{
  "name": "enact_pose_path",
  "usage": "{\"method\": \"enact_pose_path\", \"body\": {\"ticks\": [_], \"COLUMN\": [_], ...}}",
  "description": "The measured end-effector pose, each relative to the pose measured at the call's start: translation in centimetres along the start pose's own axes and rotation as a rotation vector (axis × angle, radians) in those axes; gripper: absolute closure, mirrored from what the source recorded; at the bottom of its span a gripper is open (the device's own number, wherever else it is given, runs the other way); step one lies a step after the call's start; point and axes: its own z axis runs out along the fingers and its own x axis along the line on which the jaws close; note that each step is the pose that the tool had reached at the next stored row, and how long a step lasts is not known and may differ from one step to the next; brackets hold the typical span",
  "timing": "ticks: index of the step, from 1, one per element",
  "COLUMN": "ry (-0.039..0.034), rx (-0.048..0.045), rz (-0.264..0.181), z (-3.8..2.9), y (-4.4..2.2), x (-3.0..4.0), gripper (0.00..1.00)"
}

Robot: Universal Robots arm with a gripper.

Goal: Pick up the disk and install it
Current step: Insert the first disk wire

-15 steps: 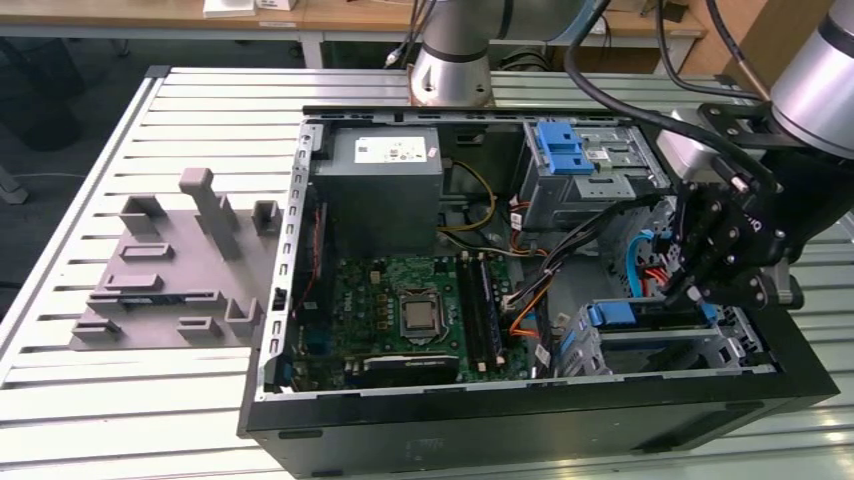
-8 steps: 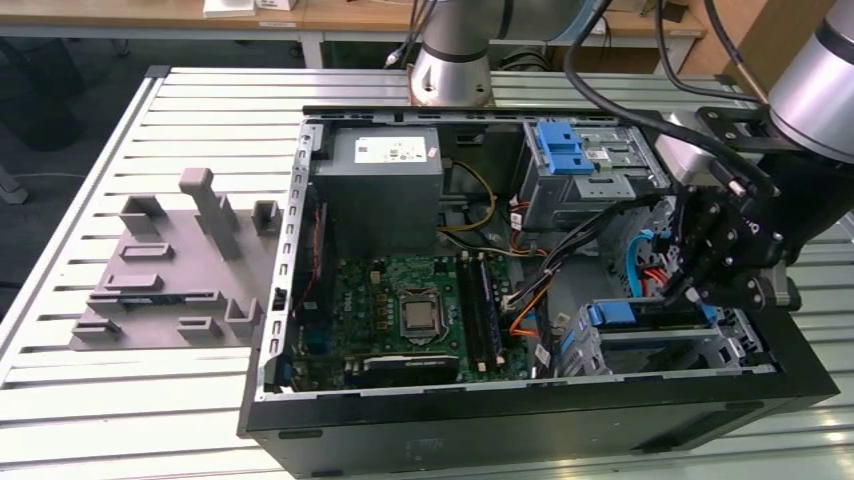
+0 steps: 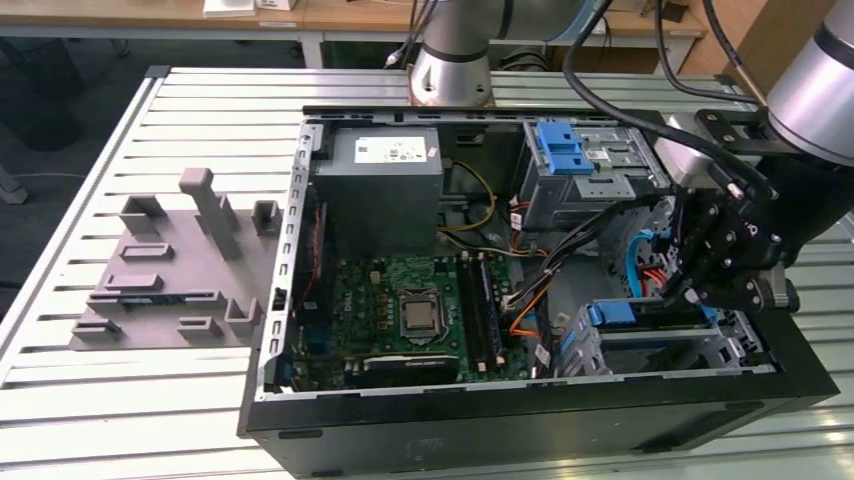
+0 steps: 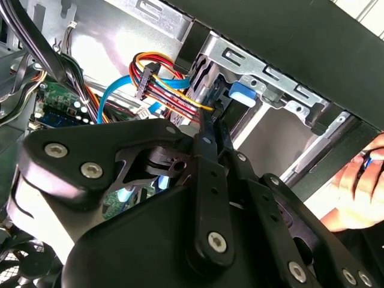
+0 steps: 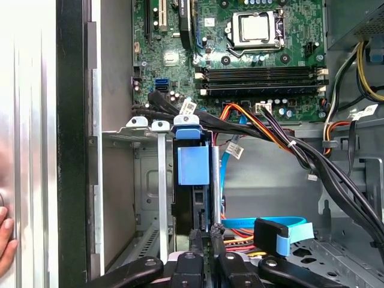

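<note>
The disk [image 5: 193,165] stands on edge in the metal drive cage [image 5: 135,180] at the front corner of the open computer case. Its blue carrier tab faces the first wrist camera, with the dark body below it. In the second wrist view the disk [image 4: 200,81] is a thin silver strip beside a blue tab. My gripper [image 5: 205,233] is right at the disk's outer edge, fingers close together but not pinching it. In the exterior view the gripper [image 3: 694,290] hangs over the cage at the case's right side, next to the blue carrier [image 3: 621,315].
Bundled black, orange and blue cables [image 5: 258,129] run close past the cage. The motherboard [image 3: 414,310] and grey power supply box [image 3: 380,190] fill the case's left half. A second blue-latched bay [image 3: 567,150] sits behind. A person's hand [image 4: 360,186] rests outside the case wall. A grey fixture [image 3: 174,270] lies on the table.
</note>
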Motion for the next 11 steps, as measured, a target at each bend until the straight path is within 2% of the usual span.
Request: {"method": "enact_pose_path", "body": {"ticks": [3, 4, 11], "ry": [-0.0009, -0.0011, -0.0007], "rx": [0.0, 0.0, 0.0], "rz": [0.0, 0.0, 0.0], "z": [-0.01, -0.09, -1.29], "y": [0.0, 0.0, 0.05], "x": [0.0, 0.01, 0.04], "gripper": [0.83, 0.76, 0.76]}}
